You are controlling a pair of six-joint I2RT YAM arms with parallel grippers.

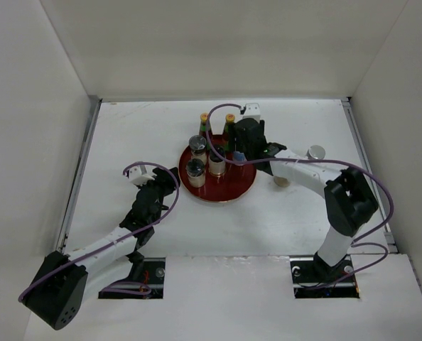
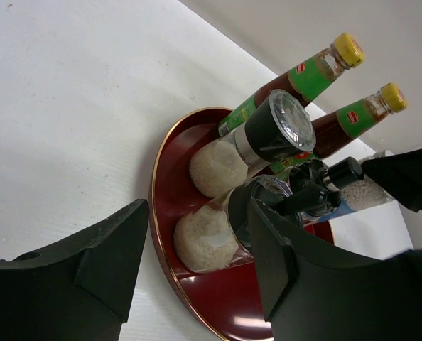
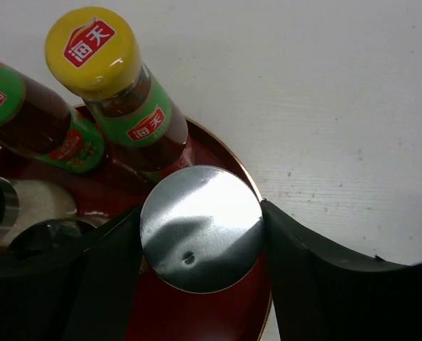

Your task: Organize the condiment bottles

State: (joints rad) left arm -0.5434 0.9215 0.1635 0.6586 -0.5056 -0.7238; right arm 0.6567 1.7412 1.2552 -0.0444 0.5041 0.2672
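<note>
Silver-topped white shaker [image 3: 200, 227] clasped in right gripper [image 1: 243, 147] at round red tray [image 3: 251, 183] rim beside slim red yellow-capped bottles [image 3: 129, 106], likely mid-placement; next: lowering upright, releasing; left gripper [image 2: 197, 249] wide, empty.

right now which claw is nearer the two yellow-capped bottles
Right. The right claw is over the tray beside the yellow-capped bottles, shut on a silver-topped shaker; the left claw is open, off the tray's left edge.

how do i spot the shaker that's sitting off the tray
Find the round red tray in the middle, then look right, past the right arm. The shaker stands there on bare tabletop, silver top up, well apart from the cluster on the tray.
</note>
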